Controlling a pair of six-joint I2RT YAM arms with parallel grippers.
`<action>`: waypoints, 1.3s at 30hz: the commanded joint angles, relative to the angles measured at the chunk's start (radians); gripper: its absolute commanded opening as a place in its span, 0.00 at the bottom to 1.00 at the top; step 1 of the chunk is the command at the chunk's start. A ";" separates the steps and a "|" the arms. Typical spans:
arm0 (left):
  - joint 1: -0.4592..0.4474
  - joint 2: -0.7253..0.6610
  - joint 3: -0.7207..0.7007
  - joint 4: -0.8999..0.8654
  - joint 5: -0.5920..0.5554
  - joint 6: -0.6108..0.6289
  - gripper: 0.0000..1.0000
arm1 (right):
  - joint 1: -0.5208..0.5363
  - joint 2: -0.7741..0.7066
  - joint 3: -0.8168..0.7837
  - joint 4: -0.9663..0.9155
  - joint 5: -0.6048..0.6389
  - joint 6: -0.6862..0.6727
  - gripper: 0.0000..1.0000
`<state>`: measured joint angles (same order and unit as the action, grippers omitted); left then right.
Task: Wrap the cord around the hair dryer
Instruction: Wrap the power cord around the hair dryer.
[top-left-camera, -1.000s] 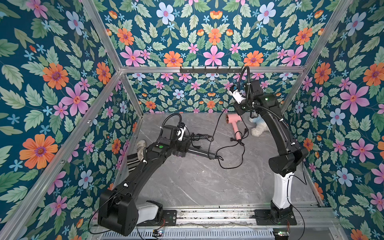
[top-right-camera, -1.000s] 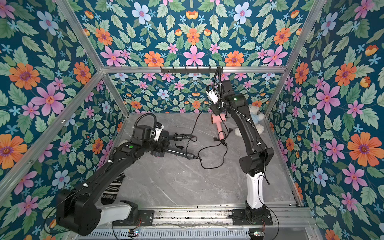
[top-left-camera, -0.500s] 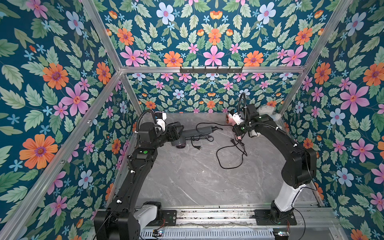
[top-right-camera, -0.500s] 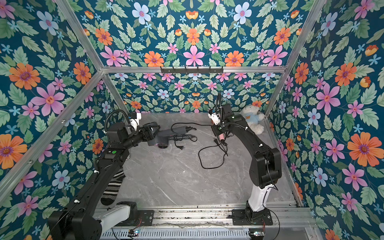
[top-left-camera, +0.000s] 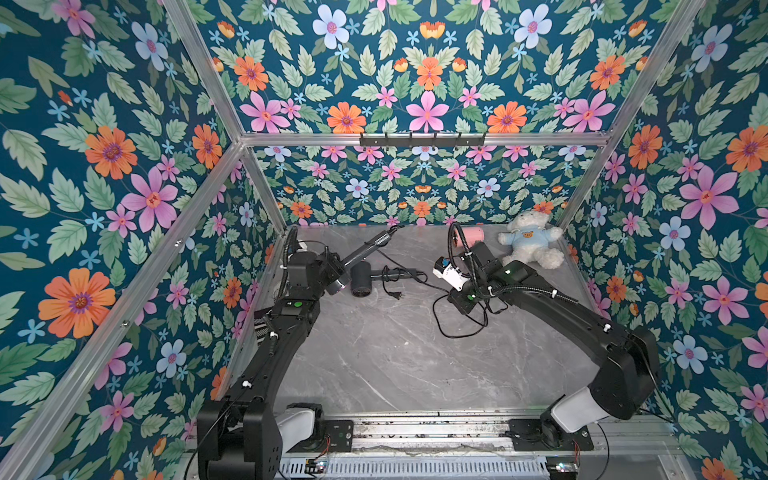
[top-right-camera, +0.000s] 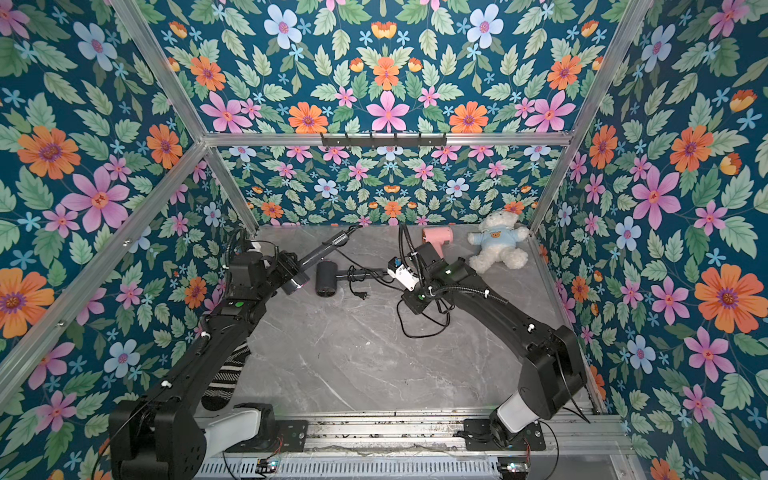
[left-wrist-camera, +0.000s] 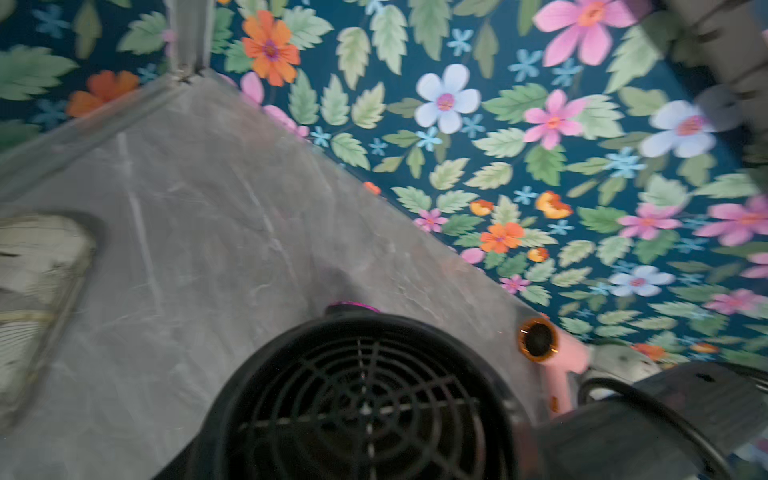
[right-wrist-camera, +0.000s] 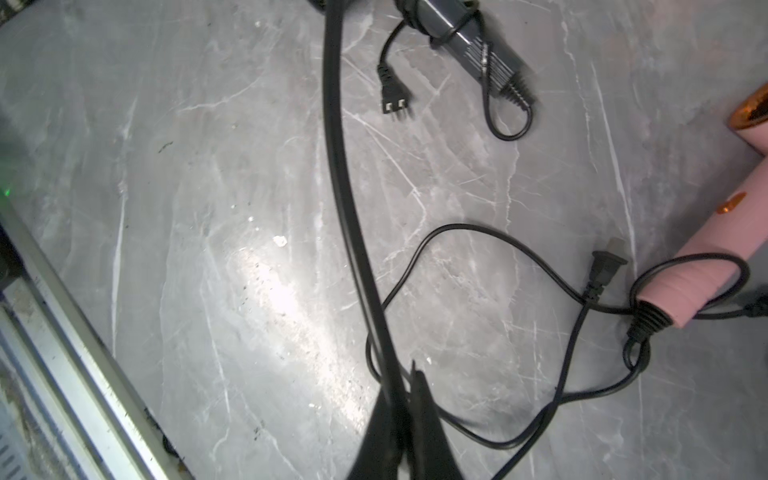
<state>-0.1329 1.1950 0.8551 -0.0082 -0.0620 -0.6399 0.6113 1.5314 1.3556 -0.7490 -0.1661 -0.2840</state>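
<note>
Right wrist view: the right hand (right-wrist-camera: 405, 386) sits bottom centre, fingers (right-wrist-camera: 424, 415) pinched tight on a black cord (right-wrist-camera: 345, 199) that climbs out of the top edge. A pink hair dryer (right-wrist-camera: 731, 232) lies at the right edge on the marble worktop (right-wrist-camera: 208, 208), its own cable (right-wrist-camera: 457, 226) in loose loops, plug (right-wrist-camera: 602, 270) free. At the top, a black hair dryer (right-wrist-camera: 457, 29) has its lead wound round the handle.

Left wrist view is pretty blurry. The rear grille of the gray hair dryer (left-wrist-camera: 365, 407) fills the bottom centre, a magenta ring (left-wrist-camera: 353, 307) peeking just behind it. Can't tell the grip from this one.

Both top views: the left hand (top-left-camera: 334, 272) is clamped on that gray dryer left of centre, handle pointing to the upper right, head just beside the black one. The right hand (top-right-camera: 415, 305) hangs low over the worktop right of centre, and the cord runs from it up-left toward the gray dryer's handle. A teddy bear (top-left-camera: 532, 245) sits at the worktop's upper right, next to the pink dryer.
</note>
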 joint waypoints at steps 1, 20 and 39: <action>-0.052 0.032 0.016 0.001 -0.294 0.091 0.00 | 0.037 -0.040 0.038 -0.084 0.084 -0.061 0.00; -0.329 0.251 0.232 -0.409 -0.055 0.620 0.00 | 0.000 0.028 0.412 -0.001 0.141 -0.192 0.00; -0.216 -0.055 0.036 -0.100 1.022 0.581 0.00 | -0.277 0.305 0.311 0.198 -0.199 -0.007 0.00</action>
<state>-0.3656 1.1694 0.9039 -0.2260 0.6498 -0.0341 0.3508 1.8339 1.6913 -0.6888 -0.3397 -0.3431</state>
